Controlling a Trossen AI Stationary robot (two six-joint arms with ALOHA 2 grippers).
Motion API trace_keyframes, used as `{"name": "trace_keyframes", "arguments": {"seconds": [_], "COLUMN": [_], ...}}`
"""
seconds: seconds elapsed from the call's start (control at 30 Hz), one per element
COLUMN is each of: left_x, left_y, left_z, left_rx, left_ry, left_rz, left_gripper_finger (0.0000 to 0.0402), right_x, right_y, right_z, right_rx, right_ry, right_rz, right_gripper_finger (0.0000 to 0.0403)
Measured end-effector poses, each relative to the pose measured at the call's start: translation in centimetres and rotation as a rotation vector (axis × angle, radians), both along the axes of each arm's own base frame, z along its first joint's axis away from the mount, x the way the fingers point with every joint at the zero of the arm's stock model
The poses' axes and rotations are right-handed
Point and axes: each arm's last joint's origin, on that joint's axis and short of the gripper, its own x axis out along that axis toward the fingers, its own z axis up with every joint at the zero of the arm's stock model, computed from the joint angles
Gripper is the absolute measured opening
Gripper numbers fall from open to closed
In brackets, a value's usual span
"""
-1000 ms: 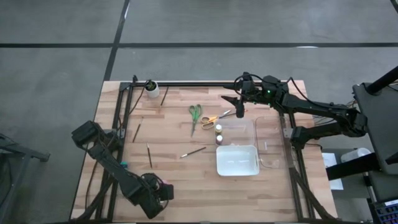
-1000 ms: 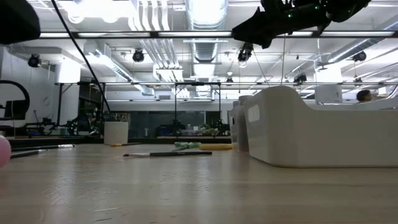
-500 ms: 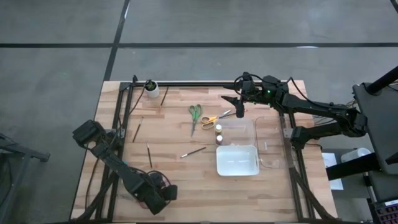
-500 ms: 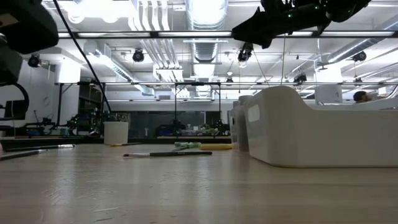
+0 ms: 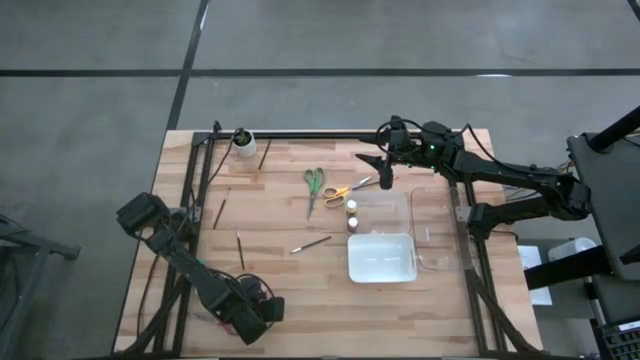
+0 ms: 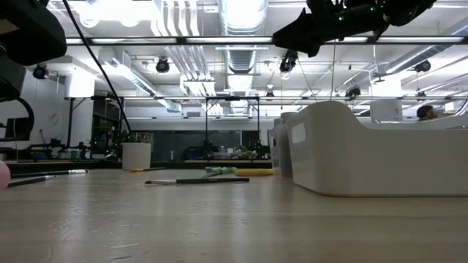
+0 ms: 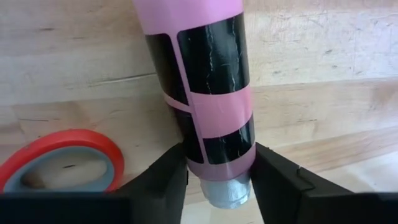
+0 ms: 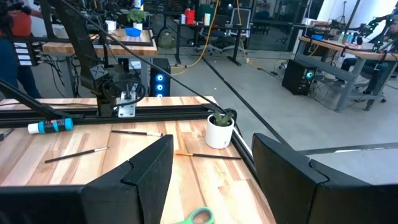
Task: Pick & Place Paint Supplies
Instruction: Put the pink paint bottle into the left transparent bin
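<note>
A pink-and-black paint bottle (image 7: 205, 68) with a grey cap lies on the wood at the table's near left. My left gripper (image 7: 219, 180), also seen from above (image 5: 252, 318), points steeply down and is shut on it. A red scissors handle (image 7: 59, 165) lies right beside the bottle. My right gripper (image 5: 383, 172) hangs open high over the far middle, with nothing between its fingers (image 8: 211, 168). Below it lie green scissors (image 5: 313, 185), yellow scissors (image 5: 340, 192) and two small bottles (image 5: 352, 216). Thin brushes (image 5: 311, 243) lie scattered about. My left gripper pinches the pink-and-black bottle between its two fingers at the capped end (image 7: 217, 152). The fingers (image 7: 168, 180) come from above, slanting down, and lie across the bottle. The bottle lies flat on the tabletop, its body reaching away from the fingers.
A white tray (image 5: 381, 257) and a clear container (image 5: 432, 232) stand at the right middle. A white cup with a plant (image 5: 244, 143) stands at the far left. A teal bottle (image 8: 51, 126) lies near the left frame rail. More brushes (image 5: 240, 248) (image 5: 220, 208) lie left of centre.
My left arm has sunk a little and tipped over the pink bottle at the near left, showing lower in the low view than a second ago. My right arm has kept still.
</note>
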Motion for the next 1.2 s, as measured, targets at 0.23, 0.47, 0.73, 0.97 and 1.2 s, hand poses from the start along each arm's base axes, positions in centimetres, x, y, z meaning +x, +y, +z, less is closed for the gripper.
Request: {"name": "trace_keyframes", "arguments": {"seconds": [0.23, 0.47, 0.73, 0.97, 1.2], "left_x": [0.0, 0.3, 0.7, 2.6, 6.2], "left_y": [0.0, 0.7, 3.7, 8.2, 14.9], "left_z": [0.0, 1.5, 5.9, 6.5, 6.8], "left_rx": [0.006, -0.014, -0.038, 0.149, 0.212], "left_ry": [-0.007, -0.044, -0.130, -0.158, -0.210], "left_rz": [0.002, 0.017, 0.045, 0.034, -0.059], "left_gripper_finger": [0.0133, 0.0133, 0.0134, 0.0135, 0.0135], "right_x": [0.0, 0.0, 0.0, 0.0, 0.0], "right_y": [0.0, 0.0, 0.0, 0.0, 0.0], "right_z": [0.0, 0.0, 0.0, 0.0, 0.0], "right_rx": [0.000, 0.000, 0.000, 0.000, 0.000], "right_ry": [0.000, 0.000, 0.000, 0.000, 0.000], "right_rz": [0.000, 0.000, 0.000, 0.000, 0.000], "right_gripper_finger": [0.0217, 0.0217, 0.0217, 0.0217, 0.0217]}}
